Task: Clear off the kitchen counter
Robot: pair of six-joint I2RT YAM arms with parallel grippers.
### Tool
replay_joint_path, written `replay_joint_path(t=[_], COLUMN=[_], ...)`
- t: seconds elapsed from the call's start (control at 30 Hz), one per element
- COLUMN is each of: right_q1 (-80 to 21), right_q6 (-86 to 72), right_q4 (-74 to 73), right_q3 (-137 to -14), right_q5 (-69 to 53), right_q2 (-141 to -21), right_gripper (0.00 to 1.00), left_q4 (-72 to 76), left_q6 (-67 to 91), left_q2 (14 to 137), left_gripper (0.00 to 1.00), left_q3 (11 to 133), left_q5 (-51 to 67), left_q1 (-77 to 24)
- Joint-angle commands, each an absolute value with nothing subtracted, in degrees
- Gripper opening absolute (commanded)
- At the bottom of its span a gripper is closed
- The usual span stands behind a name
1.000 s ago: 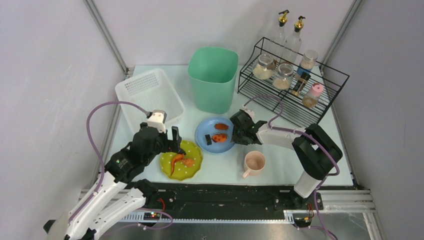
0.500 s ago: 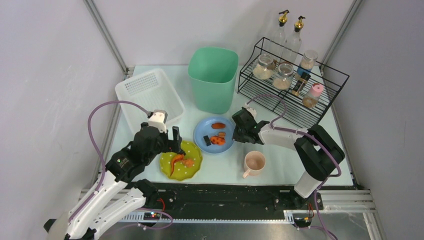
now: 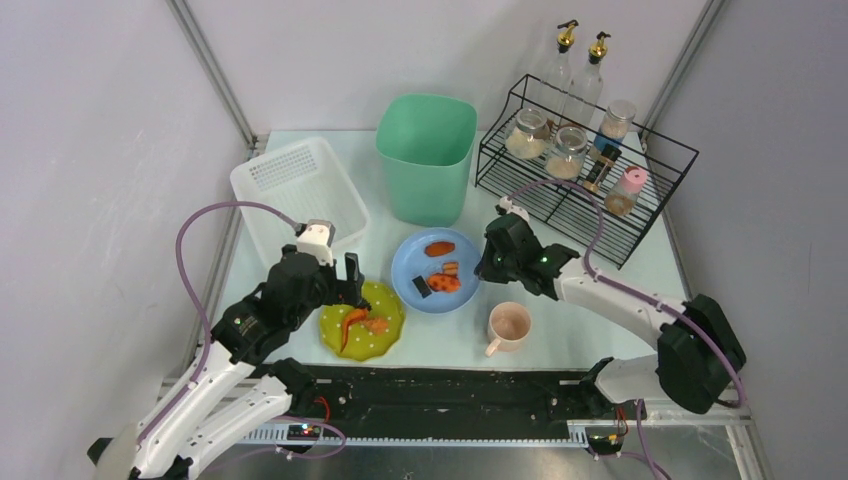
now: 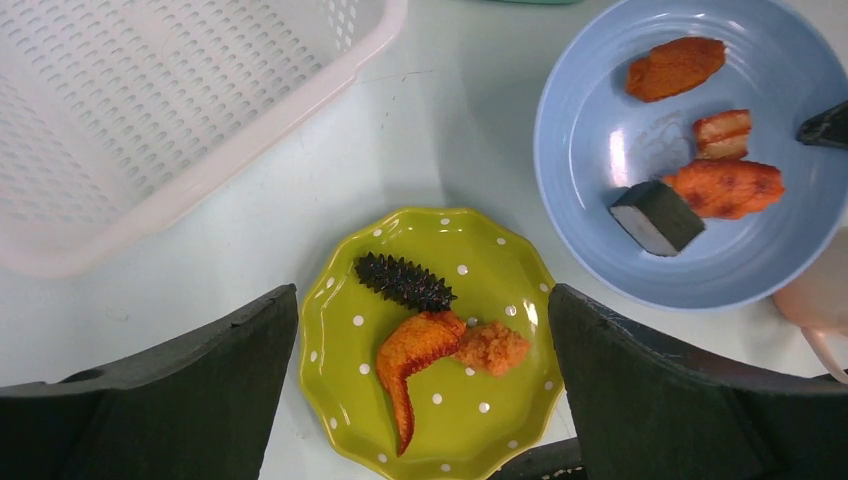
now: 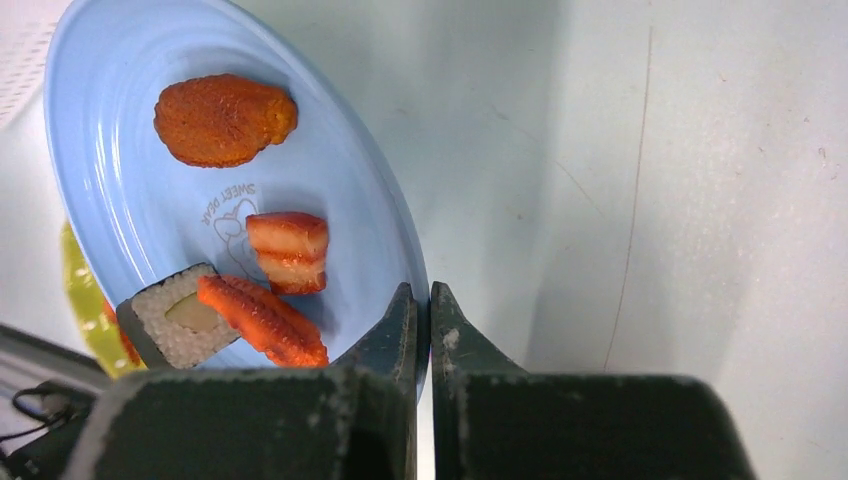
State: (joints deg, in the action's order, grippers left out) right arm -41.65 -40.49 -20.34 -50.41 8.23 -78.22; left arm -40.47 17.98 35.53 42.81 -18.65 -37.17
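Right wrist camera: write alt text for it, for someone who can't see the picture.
The right gripper has its jaws shut on the rim of a blue plate. It carries a fried patty, a layered meat slice, a sushi roll and an orange fried strip; pale kitchen counter fills the right.

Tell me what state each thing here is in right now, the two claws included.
right gripper, shut on the rim of the blue plate
blue plate, pinched at its rim, four food pieces on it
left gripper, open above the green plate
green plate, lying flat, food on it
pink mug, upright, empty
white basket, empty
green bin, upright, open-topped
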Motion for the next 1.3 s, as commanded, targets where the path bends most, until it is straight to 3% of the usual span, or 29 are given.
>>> replay_joint_path(t=[0.0, 0.23, 0.53, 1.27], right_q1=[-41.64, -41.58, -40.93, -31.13], right_q6=[-39.6, -37.13, -33.11, -33.38], right_q4=[-19.44, -25.56, -36.86, -50.55], right_q3=[-51.06, -55.23, -69.92, -114.92], right_q5=[3.87, 2.44, 1.84, -4.04], right_q2=[-72.44, -68.68, -69.22, -95.92], right_gripper=[0.0, 0.0, 0.0, 0.0], left_q4=[-39.78, -39.77, -39.8, -39.67], left_q6=[17.67, 17.75, 17.8, 17.76], left_q2=[35.64, 35.29, 35.14, 34.97], left_gripper=[0.98, 0.98, 0.98, 0.98], left_q3=[43.06, 43.06, 43.04, 43.05], left_q5=[-17.78, -17.77, -17.34, -16.95], left_q1=[-37.61, -37.61, -37.62, -37.54])
